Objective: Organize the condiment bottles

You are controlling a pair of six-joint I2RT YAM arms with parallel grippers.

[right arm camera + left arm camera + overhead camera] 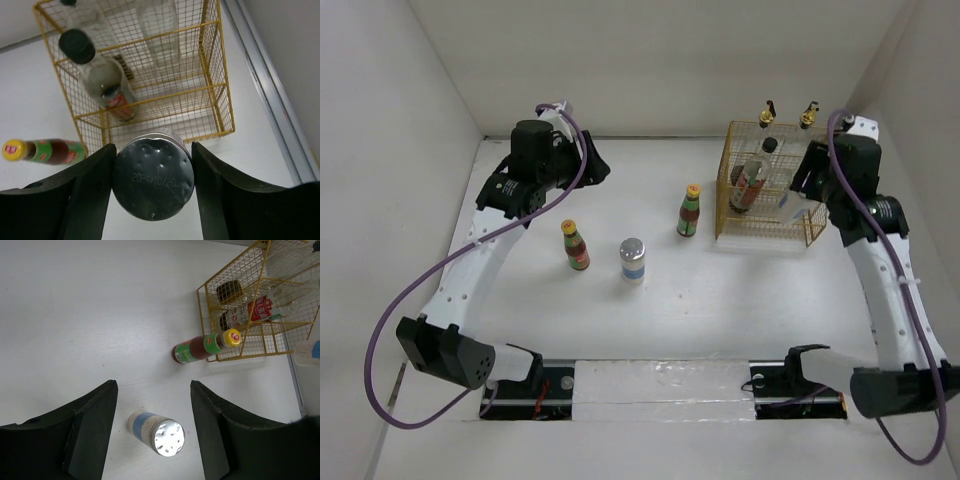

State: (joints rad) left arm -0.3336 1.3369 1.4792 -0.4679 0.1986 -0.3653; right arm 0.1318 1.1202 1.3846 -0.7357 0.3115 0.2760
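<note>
Your right claw (153, 146) is closed on a short silver-capped bottle (152, 179). One finger presses each side of its cap, low in the middle of the right wrist view. In the top view this pair sits at the right end of the yellow wire basket (725, 200), in the upper right of the frame. You cannot tell from these views whether the bottle is over the basket or just beside it.

Inside the basket the black-capped bottle (107, 82) with the red label stands upright. At the basket's far side, near the top edge of the top view, are a clear bottle (767, 113) with a gold spout and a second clear bottle (809, 115) just right of it.

Your left claw (153, 387) is partly open and holds nothing. A second silver-capped bottle (159, 432) stands on the table (720, 290). It shows in the gap between the fingers at the bottom centre of the left wrist view and touches neither finger.

In the top view that bottle is near the middle of the frame. A yellow-capped sauce bottle (575, 245) stands near it on the left. The other sauce bottle (689, 210) is up and to the right, just beside the basket's left wall.
</note>
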